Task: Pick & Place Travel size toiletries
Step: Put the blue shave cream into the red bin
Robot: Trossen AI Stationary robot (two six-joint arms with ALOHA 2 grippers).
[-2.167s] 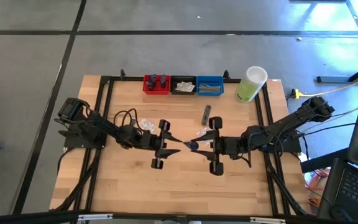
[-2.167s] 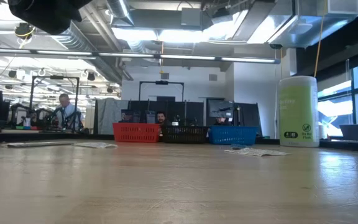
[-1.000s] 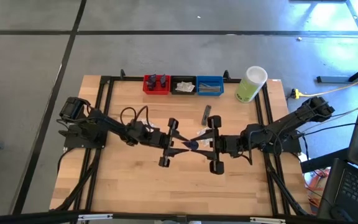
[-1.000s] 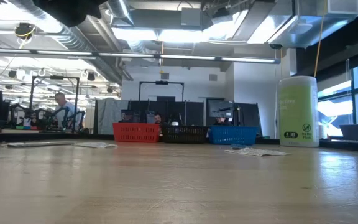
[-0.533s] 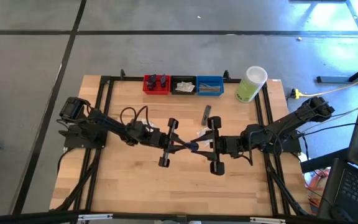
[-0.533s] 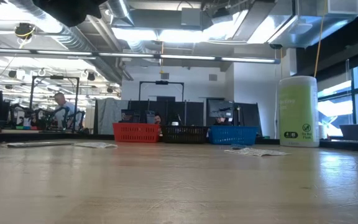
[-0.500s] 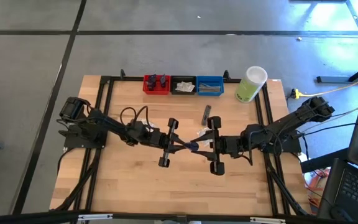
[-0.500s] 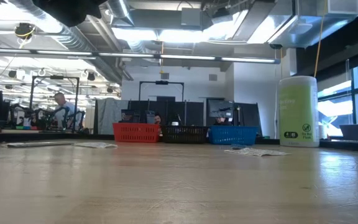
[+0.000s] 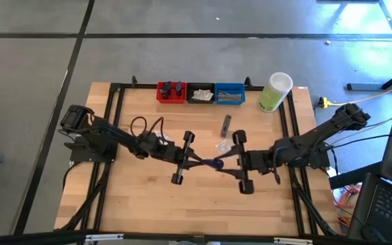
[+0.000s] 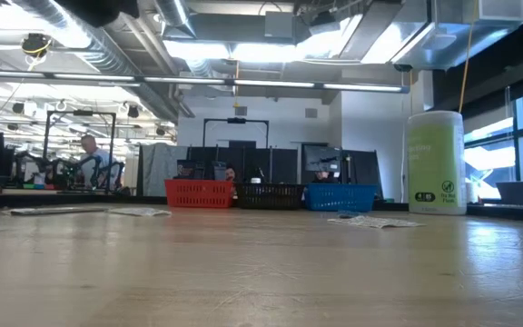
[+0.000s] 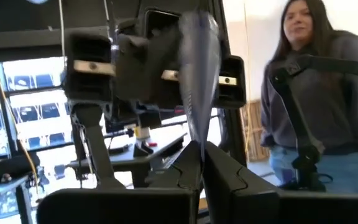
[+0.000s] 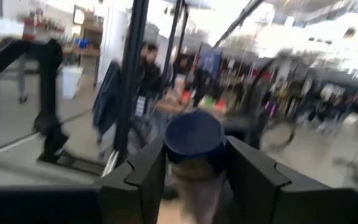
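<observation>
A dark navy mini tube hangs in the air above the table's middle, between my two grippers. My left gripper comes at it from the left and is shut on it; in the left wrist view the tube stretches away from the fingertips. My right gripper faces it from the right, fingers apart, with the tube's round cap between them. A slim grey sachet and a clear packet lie flat on the wood just beyond the grippers. My left gripper pinches the tube's flat crimped end between its two fingertips, coming level from the table's left, along the tube. The tube is lifted clear and points toward the right gripper. My right gripper's fingers flank the cap; whether they touch it I cannot tell.
Red, black and blue bins stand in a row at the far edge, holding small items. A tall pale-green container stands to their right. A person stands beyond the table. The near half of the wood is bare.
My left gripper has shut on the tube's flat end. My right gripper has drawn back a little toward the table's right edge. The tube stays lifted above the table's middle.
</observation>
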